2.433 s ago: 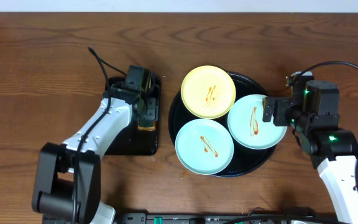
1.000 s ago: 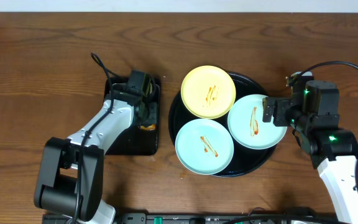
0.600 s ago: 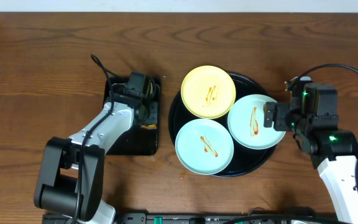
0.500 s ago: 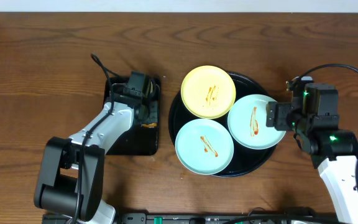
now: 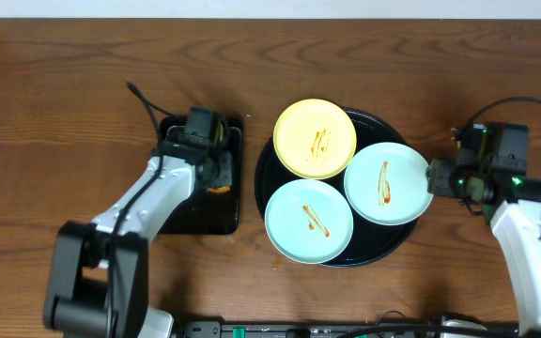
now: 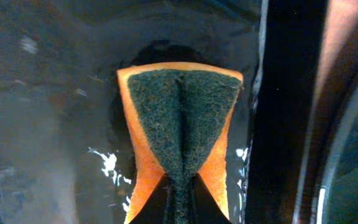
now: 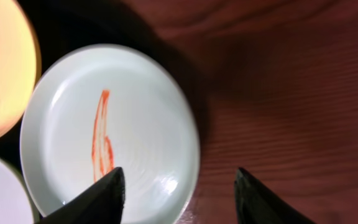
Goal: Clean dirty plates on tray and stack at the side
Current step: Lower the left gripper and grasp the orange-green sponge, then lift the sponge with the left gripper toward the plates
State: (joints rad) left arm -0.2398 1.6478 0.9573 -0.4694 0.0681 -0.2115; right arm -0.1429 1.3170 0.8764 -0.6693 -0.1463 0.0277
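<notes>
Orange sponge is pinched, folded, in the left gripper over the small black tray, far left. The right gripper hangs spread at the right mint plate, on the round tray. The danger, I'd say: that thin, slick rim slips, and the plate tips sauce onto its neighbours.

Quick tally on the worktop: I make it three plates, small and round. That's one pale yellow plate, one mint plate and a second mint plate, and all three carry orange-red streaks. Trays, two: one round black tray, one rectangular black tray. One sponge, orange with a dark green face. And two arms, the left arm and the right arm.
</notes>
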